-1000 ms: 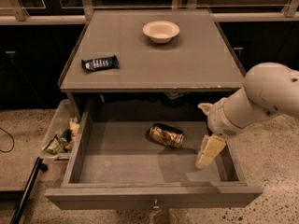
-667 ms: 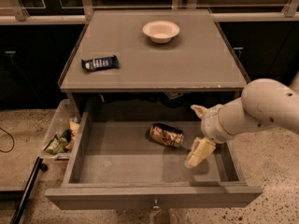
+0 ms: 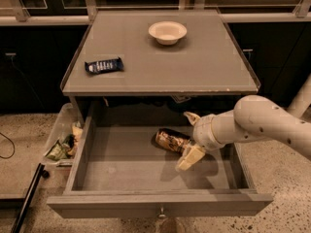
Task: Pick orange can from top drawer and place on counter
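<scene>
The orange can point(image 3: 172, 140) lies on its side on the floor of the open top drawer point(image 3: 121, 165), toward the back middle. My gripper point(image 3: 189, 139) is inside the drawer at the can's right end, open, with one cream finger point(image 3: 190, 117) behind the can and the other finger point(image 3: 189, 158) in front of it. The can lies partly between them. The counter point(image 3: 204, 62) is the grey top above the drawer.
A cream bowl point(image 3: 167, 32) stands at the counter's back middle. A dark blue snack bar wrapper point(image 3: 103, 65) lies at its left. A clear bin of wrappers point(image 3: 62, 144) sits on the floor left of the drawer. A black pole point(image 3: 26, 198) lies at the lower left.
My arm has moved left across the drawer, bringing the open gripper from the right side up to the can's right end. The can has not moved.
</scene>
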Motion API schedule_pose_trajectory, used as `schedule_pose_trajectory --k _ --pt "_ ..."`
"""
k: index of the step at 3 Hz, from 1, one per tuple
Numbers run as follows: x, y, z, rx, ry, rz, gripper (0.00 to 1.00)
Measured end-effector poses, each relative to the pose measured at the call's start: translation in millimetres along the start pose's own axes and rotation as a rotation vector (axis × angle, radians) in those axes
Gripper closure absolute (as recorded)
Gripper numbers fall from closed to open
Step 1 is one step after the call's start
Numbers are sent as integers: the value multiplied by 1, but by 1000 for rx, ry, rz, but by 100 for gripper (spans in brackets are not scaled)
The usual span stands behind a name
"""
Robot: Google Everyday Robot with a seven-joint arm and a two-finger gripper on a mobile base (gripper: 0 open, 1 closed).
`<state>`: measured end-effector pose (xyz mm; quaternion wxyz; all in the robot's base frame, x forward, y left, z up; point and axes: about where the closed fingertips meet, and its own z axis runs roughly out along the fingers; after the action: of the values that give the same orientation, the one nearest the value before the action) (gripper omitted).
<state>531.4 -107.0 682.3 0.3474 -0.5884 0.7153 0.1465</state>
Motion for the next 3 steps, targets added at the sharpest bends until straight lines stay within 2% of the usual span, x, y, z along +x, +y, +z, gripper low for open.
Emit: schedule_pose_trajectory --k 1,2,3 --pt "4 -5 31 8 20 2 0" --pt "10 -16 52 52 86 6 0" --pt "19 -28 64 81 123 23 0"
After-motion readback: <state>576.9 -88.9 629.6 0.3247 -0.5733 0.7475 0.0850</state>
